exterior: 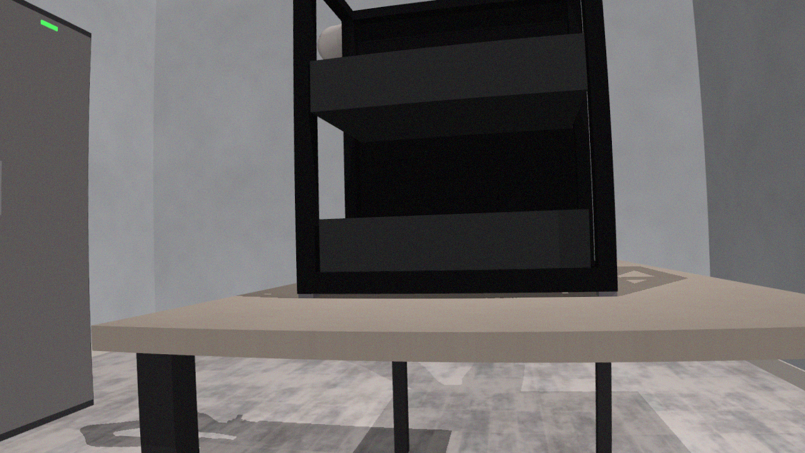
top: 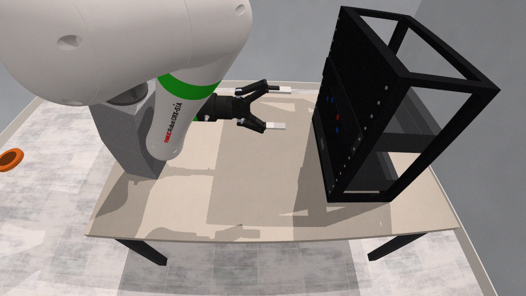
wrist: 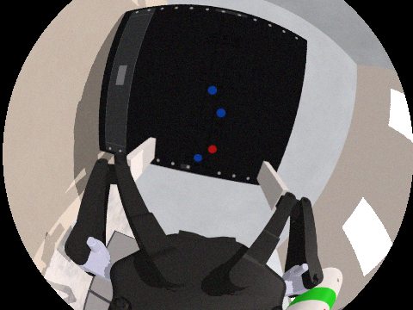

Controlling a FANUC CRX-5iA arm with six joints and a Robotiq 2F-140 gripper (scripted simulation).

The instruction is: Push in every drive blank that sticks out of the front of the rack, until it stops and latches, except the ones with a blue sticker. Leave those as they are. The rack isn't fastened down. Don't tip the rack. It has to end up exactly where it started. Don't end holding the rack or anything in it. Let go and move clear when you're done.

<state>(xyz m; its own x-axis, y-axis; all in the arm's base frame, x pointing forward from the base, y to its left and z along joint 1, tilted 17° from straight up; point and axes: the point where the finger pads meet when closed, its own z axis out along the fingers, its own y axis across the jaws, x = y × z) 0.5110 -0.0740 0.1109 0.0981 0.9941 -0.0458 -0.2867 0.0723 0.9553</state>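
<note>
The black open-frame rack [top: 441,81] [exterior: 306,168] [wrist: 253,64] stands upright on the right side of the table [top: 253,172] [exterior: 394,326], its front facing my arm. A dark panel section [top: 321,125] stands out from the lower front. On the front I see three blue stickers, all of them around the middle of its height, and one red sticker [top: 337,116] [wrist: 212,150]. The blanks are black on black, so I cannot tell their outlines. My gripper [top: 282,107] [wrist: 208,159] is open and empty, pointing at the rack front, well short of it.
The grey robot pedestal [top: 121,136] stands at the table's left. An orange ring [top: 10,158] lies on the floor at far left. A tall grey cabinet [exterior: 44,225] stands beside the table in the exterior view, which shows the rack from behind.
</note>
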